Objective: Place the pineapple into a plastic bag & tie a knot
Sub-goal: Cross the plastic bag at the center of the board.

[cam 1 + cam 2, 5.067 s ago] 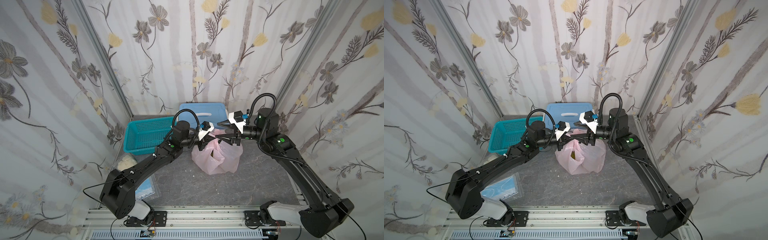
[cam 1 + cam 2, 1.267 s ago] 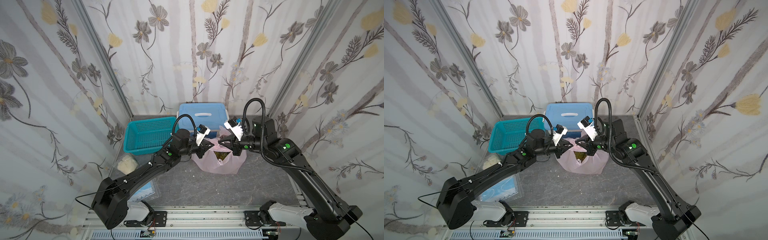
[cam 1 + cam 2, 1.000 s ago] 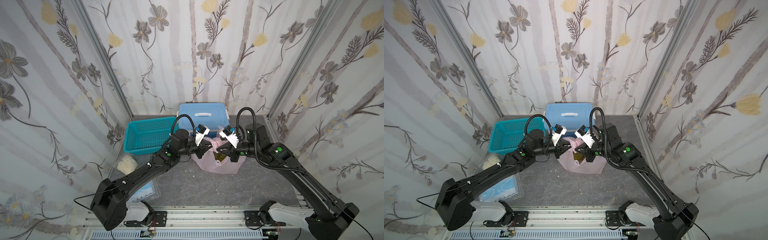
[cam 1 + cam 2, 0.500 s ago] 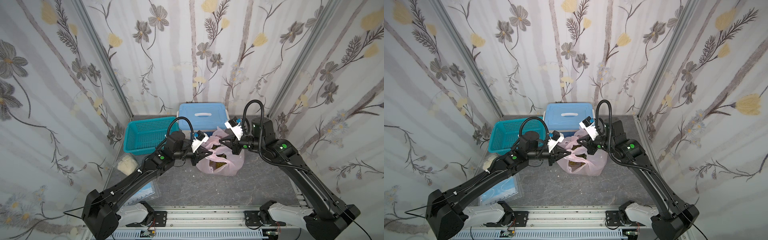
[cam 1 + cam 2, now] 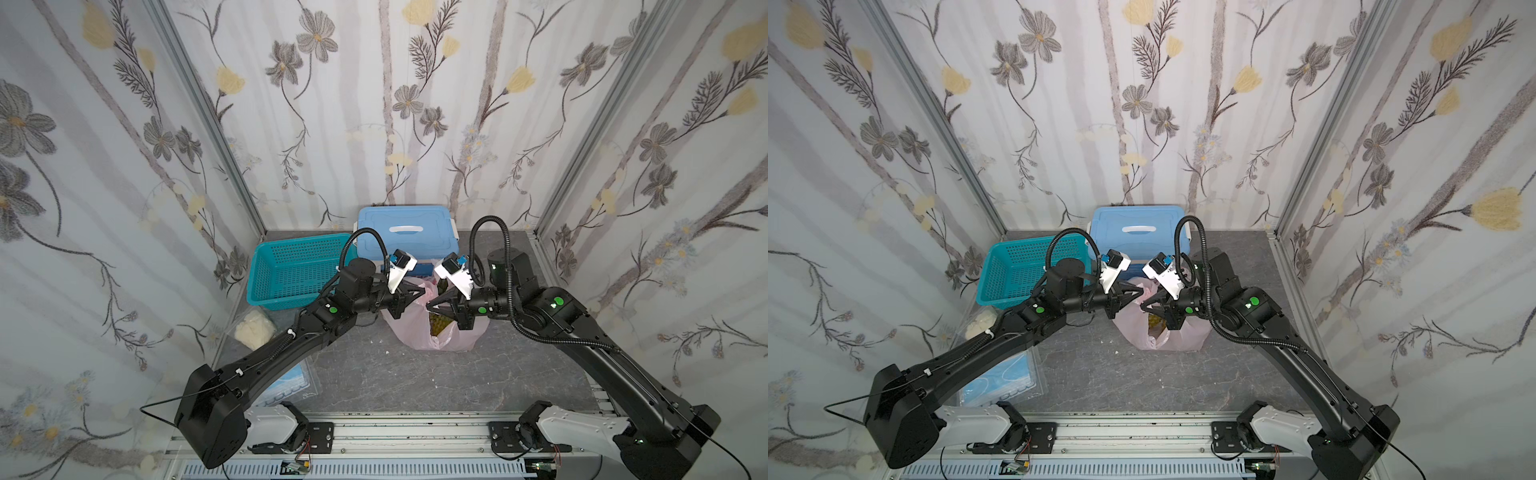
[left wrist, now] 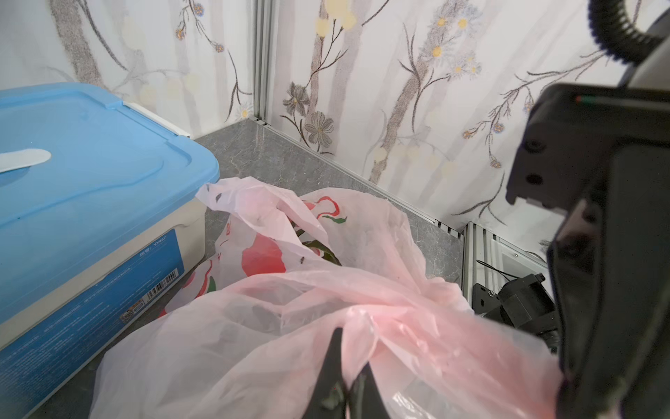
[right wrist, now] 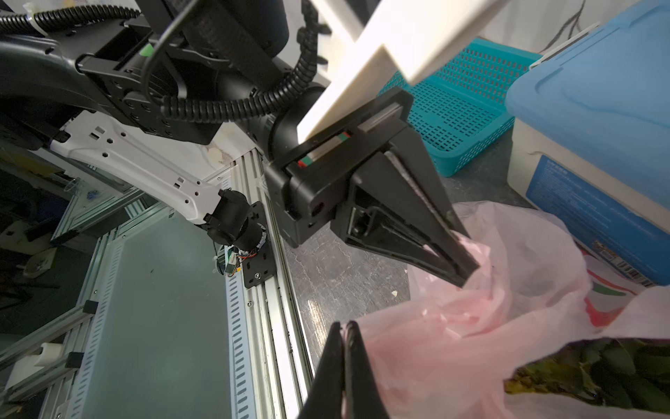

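Frame centre: left gripper (image 5: 422,293) and right gripper (image 5: 430,306), jaws clenched on the plastic bag (image 5: 415,338) rim; pineapple (image 5: 440,328) inside.

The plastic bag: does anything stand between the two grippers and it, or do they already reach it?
Nothing visible stands between them. The left gripper is shut on the pink film of the plastic bag. The right gripper is shut on the same film, close beside the left one.

plastic bag (image 6: 362,290) translucent pink, red prints (green bits too); box lid (image 6: 90,152) blue, basket (image 5: 291,266) teal mesh, my left gripper (image 7: 467,266) black.
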Motion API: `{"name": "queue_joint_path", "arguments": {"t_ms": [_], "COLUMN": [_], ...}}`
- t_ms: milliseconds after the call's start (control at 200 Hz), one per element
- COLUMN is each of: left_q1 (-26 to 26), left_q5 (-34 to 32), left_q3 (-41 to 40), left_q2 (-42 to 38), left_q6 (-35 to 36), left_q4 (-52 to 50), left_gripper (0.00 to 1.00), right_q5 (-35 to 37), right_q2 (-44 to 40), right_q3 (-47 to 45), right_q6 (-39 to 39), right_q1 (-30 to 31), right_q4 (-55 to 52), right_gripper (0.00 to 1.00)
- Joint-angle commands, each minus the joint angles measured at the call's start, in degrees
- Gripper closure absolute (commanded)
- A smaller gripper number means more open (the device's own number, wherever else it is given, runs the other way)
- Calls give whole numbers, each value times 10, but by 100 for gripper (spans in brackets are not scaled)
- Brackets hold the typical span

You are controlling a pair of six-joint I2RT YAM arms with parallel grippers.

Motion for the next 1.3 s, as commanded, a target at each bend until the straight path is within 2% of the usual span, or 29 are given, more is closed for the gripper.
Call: {"name": "queue_joint_path", "arguments": {"t_ms": [0, 110, 215, 455, 639, 769, 849, 934, 1089, 1229, 1299], "left_q1": [0, 0, 0, 0, 0, 0, 0, 0, 0, 0, 0], "left_q5": [-23, -19, -17, -14, -8, 0, 2, 5, 0, -3, 1], "left_q3": [10, 12, 18, 17, 21, 35, 40, 44, 50, 54, 56], "left_q2": [7, 13, 14, 0, -2, -2, -4, -7, -17, -17, -15], "left_q6": [-24, -39, -38, -15, -7, -3, -1, 2, 24, 41, 41], "left_q4": [23, 36, 28, -8, -27, -41, -51, -68, -121, -156, -158], "left_gripper": [100, 100, 100, 100, 100, 100, 100, 100, 100, 100, 100], "right_q5": [20, 93, 132, 141, 144, 207, 262, 289, 283, 203, 205], "right_q2": [17, 42, 46, 4, 4, 22, 24, 22, 25, 5, -3], "right_q3": [-25, -50, -73, -103, -114, -124, -138, -147, -136, -151, -155], "right_q6": [20, 17, 10, 5, -4, 10, 35, 51, 62, 101, 117], "right_q1": [17, 22, 21, -16, -14, 0, 2, 2, 3, -7, -7], "right_q4": [60, 59, 60, 60, 43, 67, 110, 150, 179, 241, 262], "right_gripper": [100, 100, 100, 100, 100, 100, 100, 100, 100, 100, 100]}}
